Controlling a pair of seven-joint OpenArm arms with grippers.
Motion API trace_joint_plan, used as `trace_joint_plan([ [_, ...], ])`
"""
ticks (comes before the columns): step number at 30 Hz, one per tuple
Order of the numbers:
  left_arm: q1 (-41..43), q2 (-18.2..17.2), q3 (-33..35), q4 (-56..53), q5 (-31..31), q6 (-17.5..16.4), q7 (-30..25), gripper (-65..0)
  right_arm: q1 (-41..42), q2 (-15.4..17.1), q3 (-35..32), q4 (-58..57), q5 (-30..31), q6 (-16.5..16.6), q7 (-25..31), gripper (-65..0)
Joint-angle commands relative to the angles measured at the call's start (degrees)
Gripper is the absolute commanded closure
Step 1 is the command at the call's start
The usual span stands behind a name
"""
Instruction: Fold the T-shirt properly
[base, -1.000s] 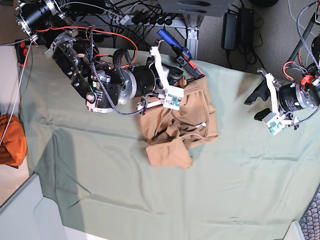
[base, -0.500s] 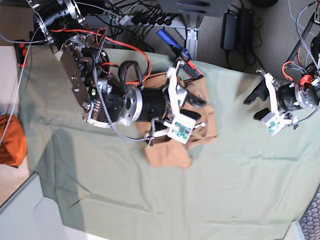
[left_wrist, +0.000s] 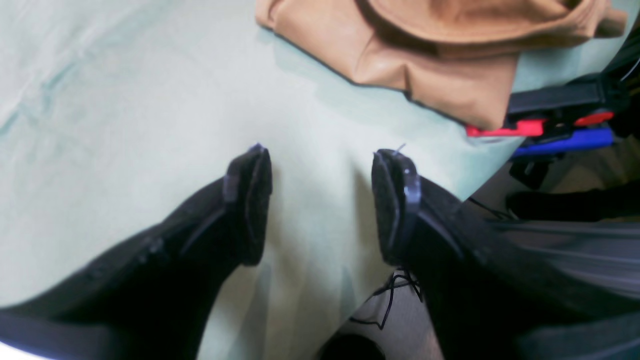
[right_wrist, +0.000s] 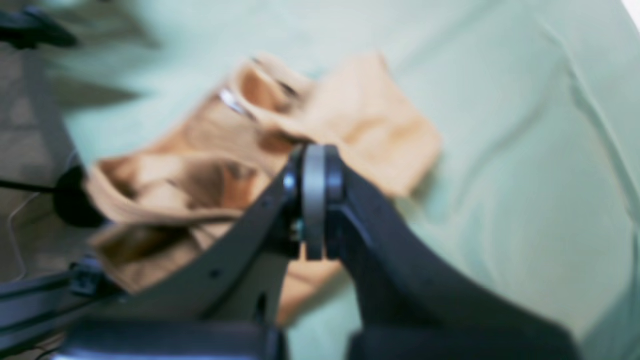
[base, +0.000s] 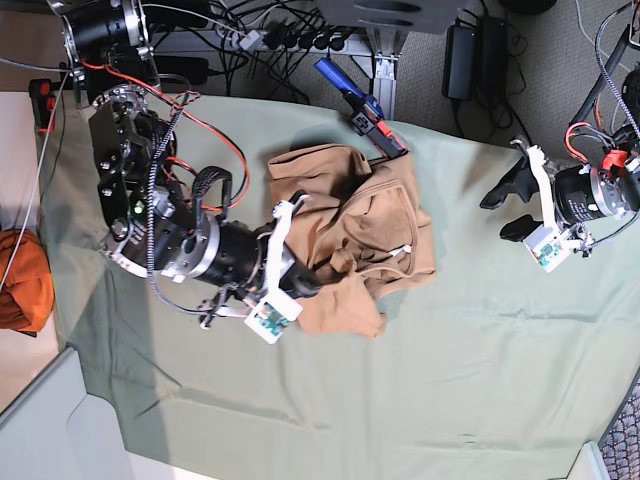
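T-shirt (base: 355, 235) lies crumpled in a heap, upper centre of the base view, on the green table cloth (base: 480, 370). Folds overlap; a white strip shows near its right side.

Right gripper (base: 300, 285) sits at centre-left of the base view, tips at the shirt's lower left edge. In the right wrist view its jaws are pressed together at centre frame, with blurred tan cloth behind them. Whether any fabric is pinched between them, I cannot tell; the view is too soft.

Left gripper (base: 505, 210) is at the right edge of the base view, well apart from the shirt, over bare green cloth. In the left wrist view (left_wrist: 320, 200) its jaws stand apart with nothing between them, and the shirt (left_wrist: 430, 55) fills the upper right of that frame.

A red and blue clamp (base: 362, 103) sits at the table's top edge, just beside the shirt. An orange cloth bundle (base: 22, 280) lies at the far left.
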Motion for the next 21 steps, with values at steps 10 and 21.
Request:
trace_joint_plan([
  [10,-0.8,0.0,-0.4,0.7,-1.4,-0.7,-1.8,-35.6,1.2,1.3,2.9,-2.9,1.1,6.5,4.1,-26.7],
  [21,-0.7,-0.1,-0.4,0.7,-1.4,-0.7,-1.8,-35.6,7.8,1.2,-6.5,-11.3,-2.4,6.6,6.3,-37.3],
])
